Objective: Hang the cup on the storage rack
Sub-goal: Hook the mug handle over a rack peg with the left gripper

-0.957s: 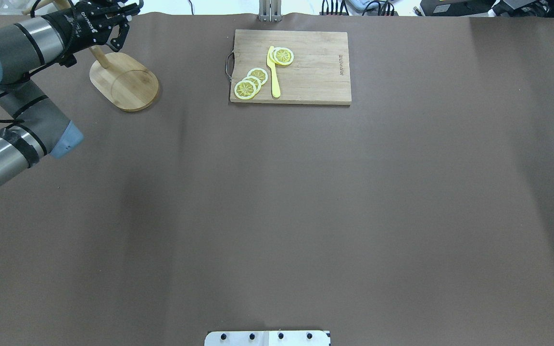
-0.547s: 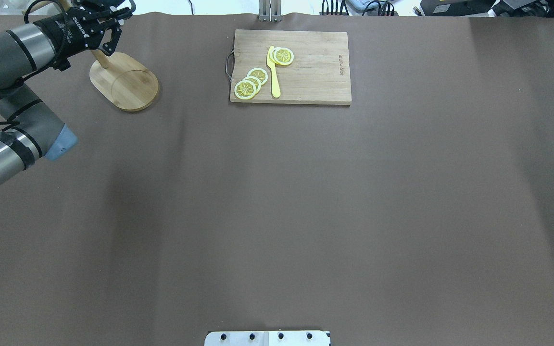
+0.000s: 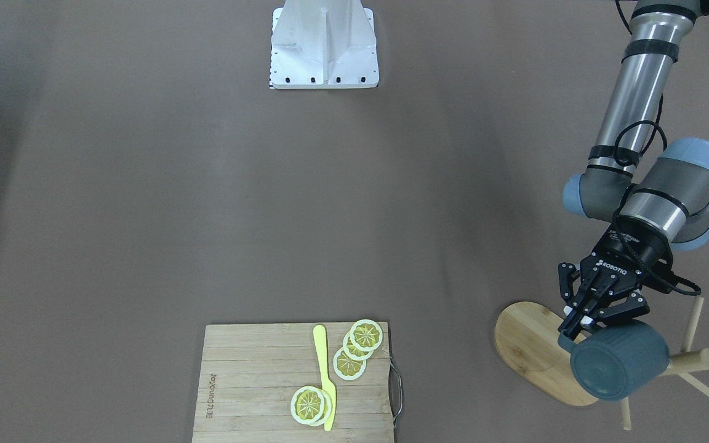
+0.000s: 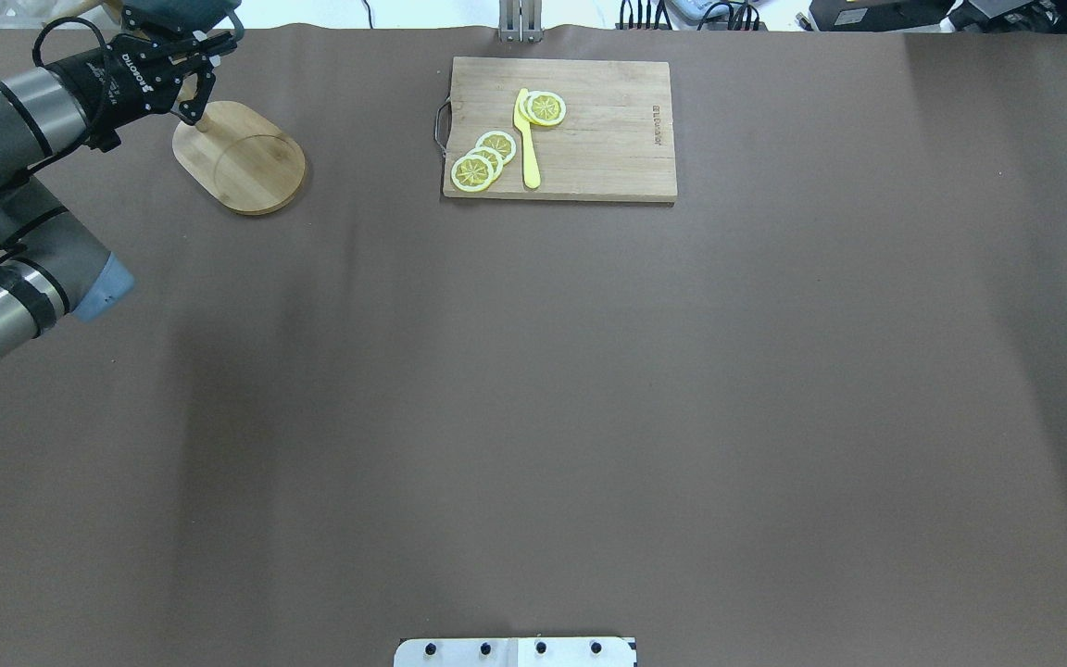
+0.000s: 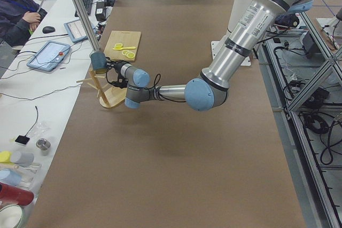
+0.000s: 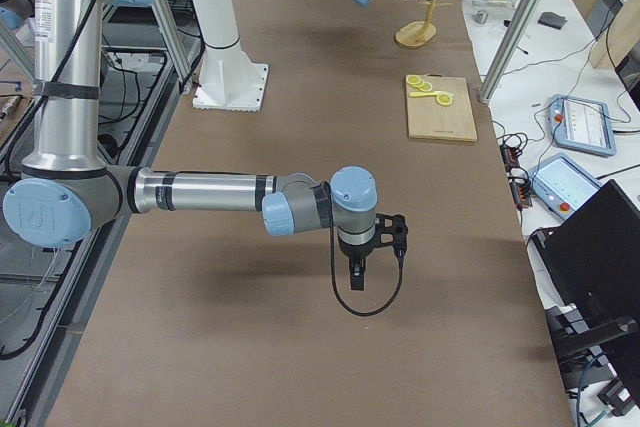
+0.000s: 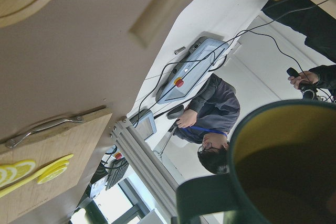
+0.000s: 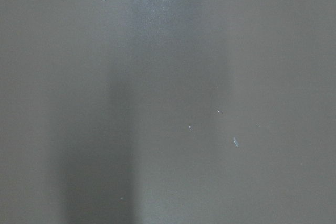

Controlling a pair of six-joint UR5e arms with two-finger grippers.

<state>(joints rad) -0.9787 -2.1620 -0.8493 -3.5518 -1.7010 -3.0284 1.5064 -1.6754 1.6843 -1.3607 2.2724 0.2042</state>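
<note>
**Front-facing view, read left to right.** The right pincer shows only in the exterior right view, hanging low above the bare desk. We cannot tell whether it is wide or narrow.

At the view's 7 o'clock lies a cutting board with lemon slices and a yellow knife, well apart from the work. At 4 o'clock stands the storage rack. Its oval base is nearest the board, and the tip of its post lies at the cup's 3 o'clock.

The left pincer is clamped on the cup's handle. It carries the cup on its side, clear of the desk and over the base's 4 o'clock edge. In the left wrist view we see the yellow-green inside and the handle.

We judge the step in hand to be the approach to a peg, with the cup gripped and raised but not yet hung. We cannot tell whether any peg has entered the handle.

The next move calls for lining the handle's opening up with a free peg at the cup's 2 o'clock. The loop must then be slid over the peg and lowered until the peg bears the weight, and only then should the pincer let go.
</note>
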